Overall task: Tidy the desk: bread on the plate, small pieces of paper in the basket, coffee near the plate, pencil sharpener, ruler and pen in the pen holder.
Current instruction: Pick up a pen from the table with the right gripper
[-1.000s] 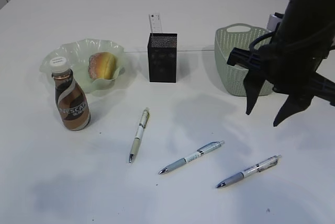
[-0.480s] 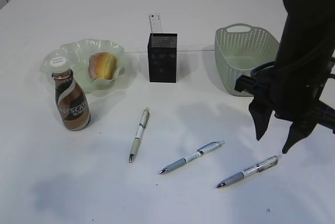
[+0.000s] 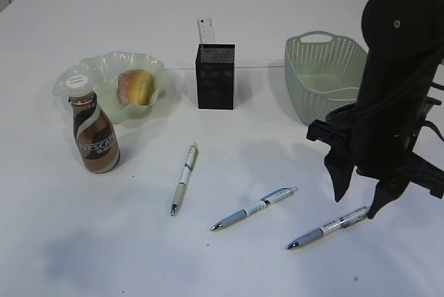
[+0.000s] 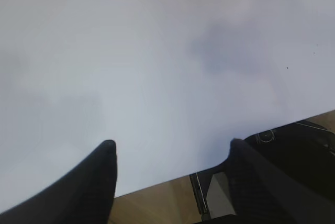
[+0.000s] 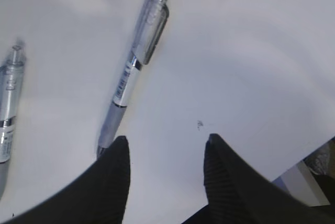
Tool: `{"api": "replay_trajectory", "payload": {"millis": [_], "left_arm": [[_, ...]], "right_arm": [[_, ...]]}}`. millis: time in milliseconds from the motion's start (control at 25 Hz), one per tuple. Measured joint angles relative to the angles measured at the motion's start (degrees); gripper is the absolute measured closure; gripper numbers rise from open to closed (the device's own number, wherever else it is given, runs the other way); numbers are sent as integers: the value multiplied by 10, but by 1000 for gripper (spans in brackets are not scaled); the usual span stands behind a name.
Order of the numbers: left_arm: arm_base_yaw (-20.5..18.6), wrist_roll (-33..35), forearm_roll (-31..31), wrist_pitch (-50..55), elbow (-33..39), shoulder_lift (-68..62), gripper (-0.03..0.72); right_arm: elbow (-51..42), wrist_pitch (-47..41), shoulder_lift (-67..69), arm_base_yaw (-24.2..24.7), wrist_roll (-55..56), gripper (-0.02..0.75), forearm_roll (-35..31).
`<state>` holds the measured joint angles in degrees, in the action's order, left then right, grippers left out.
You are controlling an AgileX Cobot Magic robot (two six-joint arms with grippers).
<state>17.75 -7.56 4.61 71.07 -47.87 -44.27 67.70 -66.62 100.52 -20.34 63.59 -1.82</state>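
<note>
- Right gripper (image 3: 359, 208) now lower than a second ago, down from beside the basket (image 3: 324, 82) but still well above the table (image 3: 277, 19).
- Over that second, first shifted right and toward the near edge, then slightly back left.
- Fingertips now closer to the right pen (image 3: 329, 227) but still well above it, where before they hung higher and behind it.
- Jaws spread throughout, gap between them a little narrower in the exterior view than at the start.
- Basket rim, earlier partly hidden by the arm, still partly hidden now; handle in full view.
- Arm's shadow on the table moved closer to the pen.
</note>
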Motion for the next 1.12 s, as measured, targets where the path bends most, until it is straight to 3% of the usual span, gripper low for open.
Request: {"api": "replay_trajectory", "payload": {"millis": [520,760,1120], "left_arm": [[0,0,0,2,0,0,222],[0,0,0,2,0,0,222],[0,0,-4,3,0,0,222]], "right_arm": [[-8,77,44,0,-29,372,-17],[-61,122,48,0,-42,444,-33],[-93,231,48,0,-42,456,-60]]}}
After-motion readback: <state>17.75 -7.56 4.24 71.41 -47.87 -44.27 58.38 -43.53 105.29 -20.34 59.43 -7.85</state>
